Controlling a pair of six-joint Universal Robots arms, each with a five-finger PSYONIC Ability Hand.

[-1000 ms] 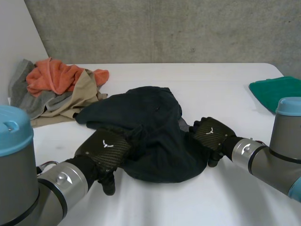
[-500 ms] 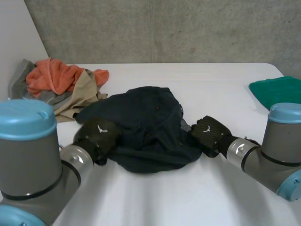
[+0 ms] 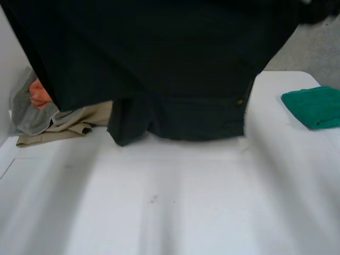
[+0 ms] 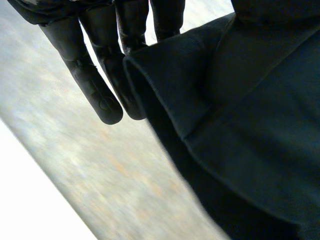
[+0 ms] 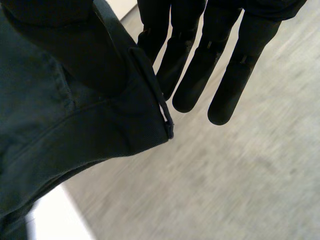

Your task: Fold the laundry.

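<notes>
Dark garment (image 3: 159,64) hangs spread above the desk's (image 3: 186,212) far middle. Left hand (image 4: 100,75) and right hand (image 5: 200,65) each pinch its top edge, straight fingers (image 5: 227,90) against thumb. Likely soft, limp and medium-weight, so grip the top corners.

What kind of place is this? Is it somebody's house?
Probably a robot lab or test room, not a home: a bare concrete wall, a plain white table, and the robot's left hand and right hand holding up a dark garment near a pile of clothes.
</notes>
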